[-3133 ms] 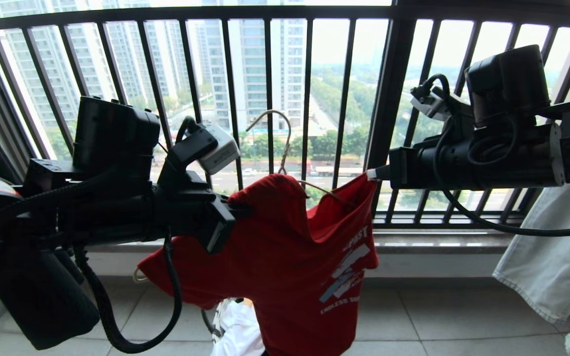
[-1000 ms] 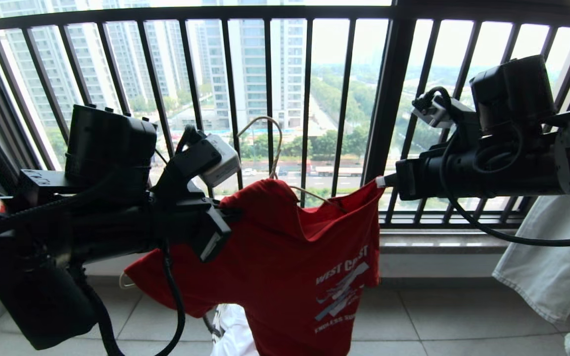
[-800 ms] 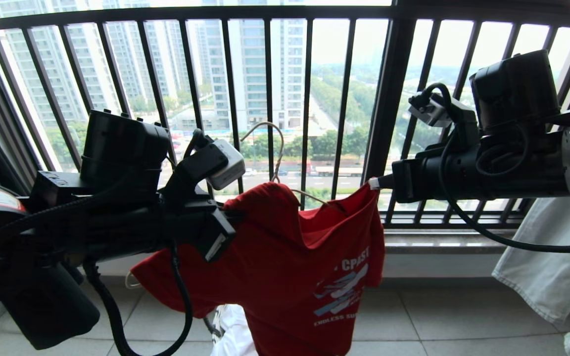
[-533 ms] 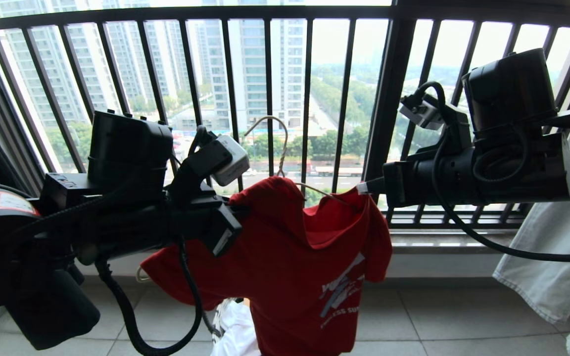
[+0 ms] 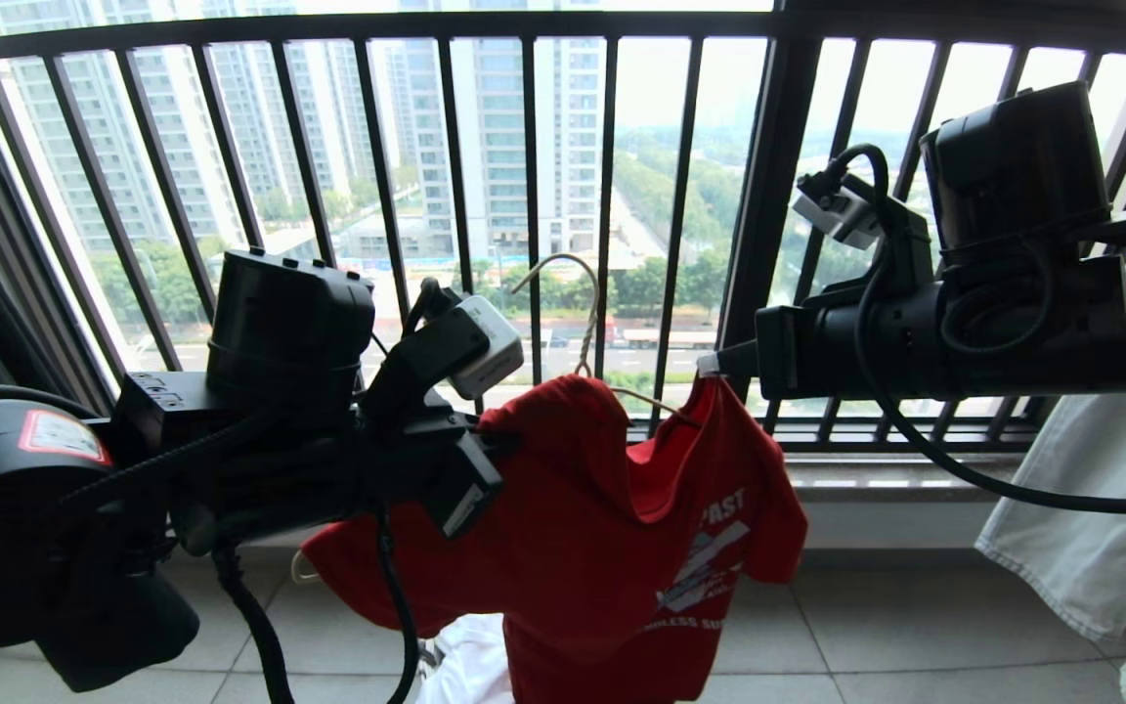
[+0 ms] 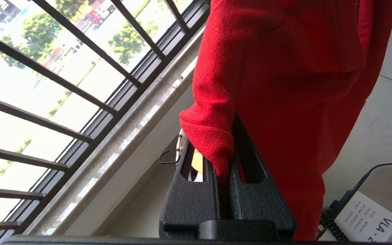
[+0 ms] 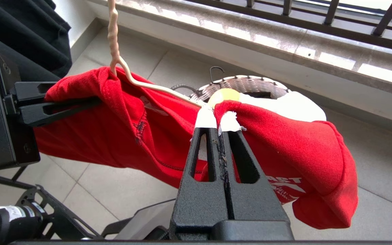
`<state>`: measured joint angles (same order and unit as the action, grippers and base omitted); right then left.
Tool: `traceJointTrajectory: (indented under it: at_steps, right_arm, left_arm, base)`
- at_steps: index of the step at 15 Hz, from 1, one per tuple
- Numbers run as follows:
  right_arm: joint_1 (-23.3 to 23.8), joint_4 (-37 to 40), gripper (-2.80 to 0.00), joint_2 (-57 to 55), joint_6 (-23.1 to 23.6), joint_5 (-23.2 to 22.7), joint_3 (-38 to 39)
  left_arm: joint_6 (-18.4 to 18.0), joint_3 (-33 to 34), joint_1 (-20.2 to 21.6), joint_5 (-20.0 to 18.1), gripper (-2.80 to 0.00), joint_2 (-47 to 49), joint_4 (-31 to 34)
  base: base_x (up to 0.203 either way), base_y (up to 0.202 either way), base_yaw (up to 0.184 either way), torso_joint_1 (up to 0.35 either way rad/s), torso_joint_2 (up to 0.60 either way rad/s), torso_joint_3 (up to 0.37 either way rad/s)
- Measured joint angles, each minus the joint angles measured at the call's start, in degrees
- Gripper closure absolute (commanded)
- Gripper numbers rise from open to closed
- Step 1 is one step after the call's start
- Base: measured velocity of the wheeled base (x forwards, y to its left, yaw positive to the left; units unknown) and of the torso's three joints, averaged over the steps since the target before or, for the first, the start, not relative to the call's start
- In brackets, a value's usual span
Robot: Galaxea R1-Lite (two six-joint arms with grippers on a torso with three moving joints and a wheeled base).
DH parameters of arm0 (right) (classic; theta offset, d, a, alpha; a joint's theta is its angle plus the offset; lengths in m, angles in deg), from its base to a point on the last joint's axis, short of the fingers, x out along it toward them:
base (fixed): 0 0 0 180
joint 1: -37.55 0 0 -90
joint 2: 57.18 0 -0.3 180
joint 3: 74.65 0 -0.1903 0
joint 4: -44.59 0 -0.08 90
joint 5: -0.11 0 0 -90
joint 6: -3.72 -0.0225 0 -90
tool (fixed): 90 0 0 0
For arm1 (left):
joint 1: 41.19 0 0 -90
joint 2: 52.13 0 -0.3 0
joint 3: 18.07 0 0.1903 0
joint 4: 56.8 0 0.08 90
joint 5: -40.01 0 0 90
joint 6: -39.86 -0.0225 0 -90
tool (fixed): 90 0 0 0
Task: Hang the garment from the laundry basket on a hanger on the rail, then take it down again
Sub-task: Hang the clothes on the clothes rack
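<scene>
Balcony: grey tiled floor point(image 5: 915, 636), stone sill, black window railing point(image 5: 534, 196) on the far side with tower blocks and trees beyond.

Count: one red garment point(image 5: 602, 548), one cream wire hanger point(image 5: 583, 303), one laundry basket point(image 7: 243, 85), two grippers, both mine. Also one pale grey garment point(image 5: 1081, 508) hanging at far right and one black garment point(image 7: 22, 30) at the left edge. Something white sits on the basket under the red shirt; can't tell what.

My left gripper point(image 6: 223, 160) is clamped on a fold of the garment's left shoulder. My right gripper point(image 7: 216, 124) is pinched together on the garment's right shoulder edge, right where the hanger arm ends.

The garment hangs between the two grippers, above the floor and over the basket, chest print facing near-right. The hanger is threaded through the neck, its hook sticking up free in front of the railing.
</scene>
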<state>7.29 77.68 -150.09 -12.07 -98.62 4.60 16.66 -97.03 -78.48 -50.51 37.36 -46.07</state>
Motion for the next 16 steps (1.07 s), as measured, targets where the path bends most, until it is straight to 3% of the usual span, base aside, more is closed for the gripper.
traceJointTrajectory:
  at_steps: [6, 11, 16]
  right_arm:
    - [5.35, -1.74, 0.00, -1.63, 6.03, 3.00, 0.29]
    - [6.21, -1.76, 0.00, -2.08, 13.08, 4.72, 3.19]
    - [6.52, -1.63, 0.00, -2.55, 15.78, 6.39, 4.34]
  left_arm:
    - [-0.22, 0.55, 0.06, 1.03, 0.00, -4.24, 0.25]
    - [-0.50, 0.44, 0.20, 3.33, 0.00, -5.58, 0.16]
    - [-1.39, 0.55, 0.50, 4.50, 0.00, -6.13, 0.18]
  base:
    - [0.000, 0.000, 0.000, 0.000, 0.00, 0.000]
    - [0.000, 0.000, 0.000, 0.000, 0.00, 0.000]
    - [0.000, 0.000, 0.000, 0.000, 0.00, 0.000]
